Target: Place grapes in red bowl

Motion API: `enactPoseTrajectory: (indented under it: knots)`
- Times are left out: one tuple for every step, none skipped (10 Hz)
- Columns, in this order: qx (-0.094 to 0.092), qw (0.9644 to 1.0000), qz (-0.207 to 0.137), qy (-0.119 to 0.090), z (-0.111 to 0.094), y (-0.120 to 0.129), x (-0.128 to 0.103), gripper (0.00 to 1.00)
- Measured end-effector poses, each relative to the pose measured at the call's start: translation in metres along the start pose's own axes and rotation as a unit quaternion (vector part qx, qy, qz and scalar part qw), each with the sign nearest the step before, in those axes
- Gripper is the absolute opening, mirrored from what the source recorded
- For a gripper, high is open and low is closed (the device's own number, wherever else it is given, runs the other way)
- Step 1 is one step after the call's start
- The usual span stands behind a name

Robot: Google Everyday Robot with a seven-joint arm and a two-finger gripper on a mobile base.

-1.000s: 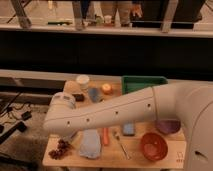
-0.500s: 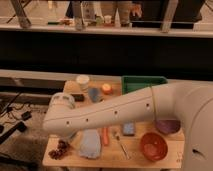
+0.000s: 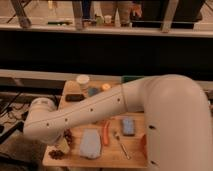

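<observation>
White, smooth arm [image 3: 100, 107] partly hides the gripper under its rounded wrist; its fingers stand wide apart, with nothing seen held. Dark, knobbly grapes [image 3: 57, 154] lie nearby on the wooden table [image 3: 107, 160]. Farther out lie a blue cloth [image 3: 90, 144] and a tapered carrot [image 3: 105, 134].

text: none readable | labels, brands: none | numbers, signs: none (nothing legible on the table [image 3: 110, 159] either)

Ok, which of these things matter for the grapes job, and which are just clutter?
Job: grapes; red bowl, only a sliver showing past the arm; gripper, partly in view.
Clutter: carrot; blue-grey cloth; white cup; green tray.
</observation>
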Motion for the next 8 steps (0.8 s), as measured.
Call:
enactPoseTrajectory:
  knots:
    - [-0.002,1.0,-0.009,-0.003,0.005,-0.004,-0.002,0.8]
    - [-0.004,0.9998,-0.019,-0.008,0.012,-0.009,-0.001,0.8]
    - [-0.004,0.9996,-0.026,-0.011,0.019,-0.012,0.003,0.8]
    - [-0.003,0.9995,-0.028,-0.013,0.023,-0.014,0.008,0.8]
    - [-0.003,0.9996,-0.026,-0.013,0.03,-0.013,0.019,0.8]
    - [-0.006,0.9996,-0.023,-0.015,0.035,-0.011,0.025,0.8]
    - [-0.008,0.9996,-0.021,-0.017,0.04,-0.009,0.027,0.8]
    - [-0.009,0.9996,-0.021,-0.018,0.043,-0.008,0.029,0.8]
